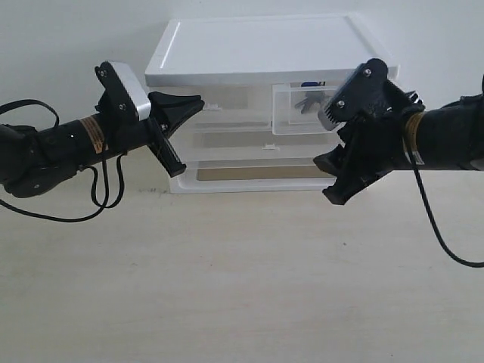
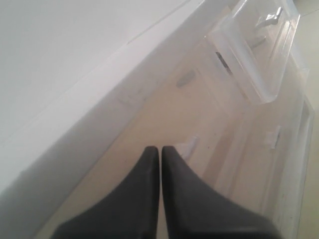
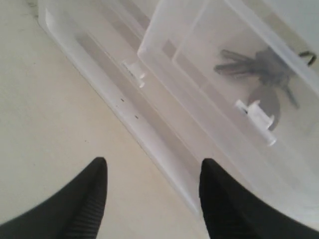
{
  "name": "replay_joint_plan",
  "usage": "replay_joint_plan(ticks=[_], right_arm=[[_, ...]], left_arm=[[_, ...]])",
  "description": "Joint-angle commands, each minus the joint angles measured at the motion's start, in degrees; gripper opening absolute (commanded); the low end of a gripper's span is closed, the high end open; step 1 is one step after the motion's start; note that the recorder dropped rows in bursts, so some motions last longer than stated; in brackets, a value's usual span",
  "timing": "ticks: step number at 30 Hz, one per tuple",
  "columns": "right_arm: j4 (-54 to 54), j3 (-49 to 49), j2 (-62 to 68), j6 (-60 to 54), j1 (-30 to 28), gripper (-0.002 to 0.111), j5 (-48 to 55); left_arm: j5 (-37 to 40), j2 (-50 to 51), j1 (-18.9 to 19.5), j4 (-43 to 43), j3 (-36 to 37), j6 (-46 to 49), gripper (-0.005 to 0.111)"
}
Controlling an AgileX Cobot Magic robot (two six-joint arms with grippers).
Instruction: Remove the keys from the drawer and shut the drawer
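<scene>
The small right-hand clear drawer (image 1: 299, 121) stands pulled out of the white unit (image 1: 257, 45). Inside it lie the keys (image 1: 308, 99), grey, with a blue fob (image 1: 308, 85) behind them. In the right wrist view the keys (image 3: 259, 67) show through the drawer's wall (image 3: 189, 50), behind its white tab handle (image 3: 256, 113). My right gripper (image 3: 153, 167) is open, low in front of the unit and below the drawer, holding nothing. My left gripper (image 2: 160, 149) is shut and empty, its tip close to the left small drawer's tab (image 2: 191, 144).
Two wider clear drawers (image 1: 257, 140) sit shut below the small ones, one with a tab handle (image 3: 134, 72). The unit stands at the back of a pale table (image 1: 242, 287), against a white wall. A black cable (image 1: 446, 242) hangs from the right arm.
</scene>
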Motion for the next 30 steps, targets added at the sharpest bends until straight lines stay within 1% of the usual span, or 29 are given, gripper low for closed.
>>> replay_joint_plan(ticks=[1,3,5,11,15,22,30], right_arm=[[0.3,-1.7,-3.2,-7.2,1.4,0.05,4.4],[0.3,-2.3,-3.8,-11.9,1.4,0.05,5.7],[0.2,-2.6,-3.9,-19.8,1.4,0.05,5.9],[0.2,-2.8,-3.4,-35.1,1.4,0.05,6.0],[0.4,-3.4,-1.7,-38.8,1.3,0.048,5.9],[0.4,-7.6,0.9,-38.8,1.3,0.046,10.8],[0.3,-8.0,1.0,-39.6,1.2,0.046,8.9]], left_arm=[[7.4,1.4,-0.6,-6.1,-1.4,-0.7,0.004],[7.6,1.4,-0.6,-6.1,-1.4,-1.1,0.004],[7.6,1.4,-0.6,-6.1,-1.4,-1.3,0.004],[7.6,1.4,-0.6,-6.1,-1.4,-1.3,0.004],[7.6,1.4,-0.6,-5.9,-1.4,-1.5,0.004],[7.6,1.4,-0.6,-5.9,-1.4,-1.7,0.004],[7.4,1.4,-0.6,-5.9,-1.4,-1.7,0.004]])
